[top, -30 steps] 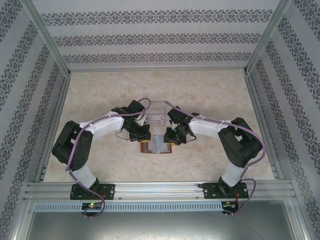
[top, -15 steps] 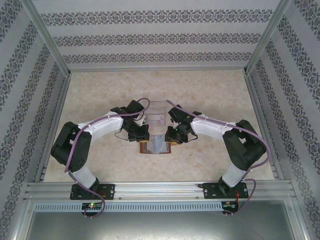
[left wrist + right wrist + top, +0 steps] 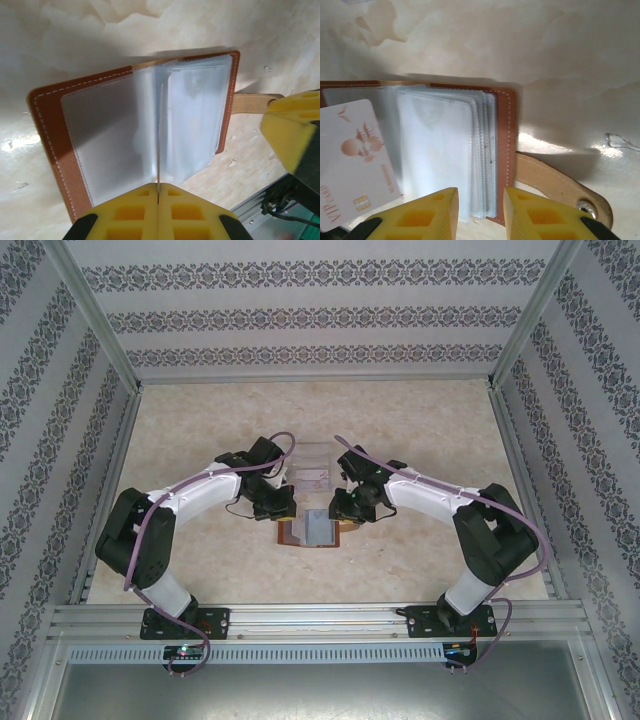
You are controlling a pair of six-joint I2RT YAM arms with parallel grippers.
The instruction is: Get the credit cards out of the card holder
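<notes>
Left gripper [image 3: 158, 192] clamped on credit card. Right gripper [image 3: 481, 200] narrowly open, empty, near closing tab [image 3: 555, 185]; credit card [image 3: 355, 160] held upright above card holder.

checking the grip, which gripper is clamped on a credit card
The left gripper, shut on one upright credit card; the right gripper is open.
</notes>
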